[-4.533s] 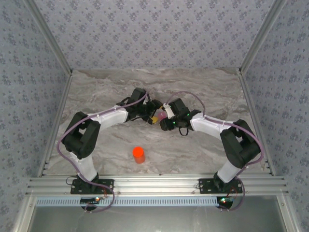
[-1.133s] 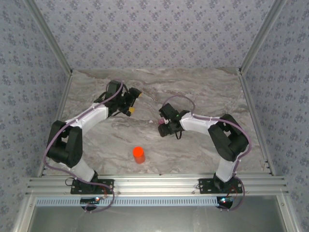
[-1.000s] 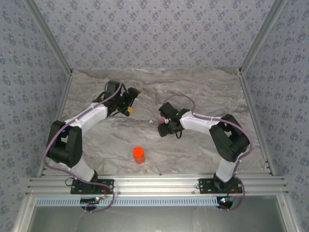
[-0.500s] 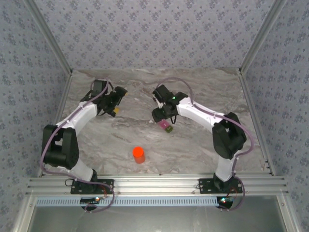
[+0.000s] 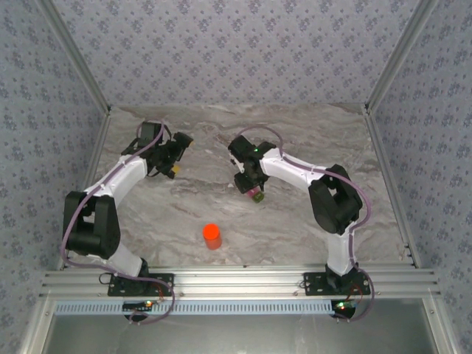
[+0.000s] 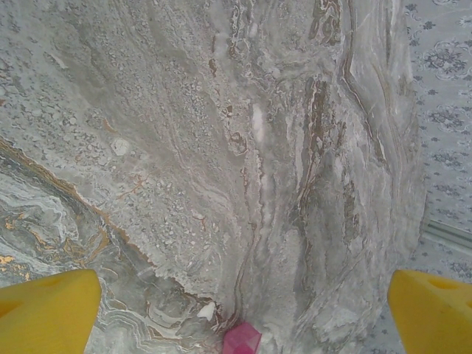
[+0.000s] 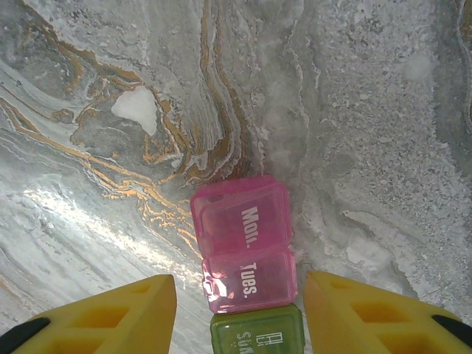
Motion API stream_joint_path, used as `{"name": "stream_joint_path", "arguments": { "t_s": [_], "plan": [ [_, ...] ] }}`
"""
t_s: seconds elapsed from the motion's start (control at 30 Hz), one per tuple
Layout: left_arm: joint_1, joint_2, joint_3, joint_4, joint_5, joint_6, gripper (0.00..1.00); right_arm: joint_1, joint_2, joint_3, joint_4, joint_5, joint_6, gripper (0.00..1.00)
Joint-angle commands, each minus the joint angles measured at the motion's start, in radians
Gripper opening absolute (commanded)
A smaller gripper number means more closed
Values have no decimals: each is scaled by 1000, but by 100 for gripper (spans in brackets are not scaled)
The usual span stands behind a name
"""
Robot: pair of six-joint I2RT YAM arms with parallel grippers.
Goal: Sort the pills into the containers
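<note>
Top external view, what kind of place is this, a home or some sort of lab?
Most likely a purpose-built robot test booth rather than a home. A marble-look tabletop is boxed in on three sides by wallpapered panels, and an aluminium rail runs along its near edge.

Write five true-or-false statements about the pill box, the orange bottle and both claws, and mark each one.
1. The pill box has pink compartments marked Mon. and Tues. True.
2. The orange bottle lies tipped against the pill box. False: it stands upright, well apart from it.
3. The left claw is open, fingers wide apart. True.
4. The right claw is clamped on the bottle. False: it is open, straddling the pill box with a gap on each side.
5. The green compartment adjoins Mon. False: it adjoins Tues.
</note>
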Motion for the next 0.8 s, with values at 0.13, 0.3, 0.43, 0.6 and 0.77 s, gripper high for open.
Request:
{"name": "stream_joint_path", "arguments": {
  "t_s": [0.13,0.3,0.43,0.6,0.77],
  "plan": [
    [3,3,21,4,21,3,100,-22,44,37,-14,-31,-10,49],
    [3,7,16,13,28,-5,100,-17,57,52,-14,-41,-10,50],
    [3,10,12,21,31,-9,100,-10,66,61,-13,-43,-10,51],
    [3,10,12,24,36,-11,100,-15,83,67,-20,-31,-2,47],
    [4,10,10,27,38,-14,100,-25,87,69,-22,-31,0,40]
  ]
}}
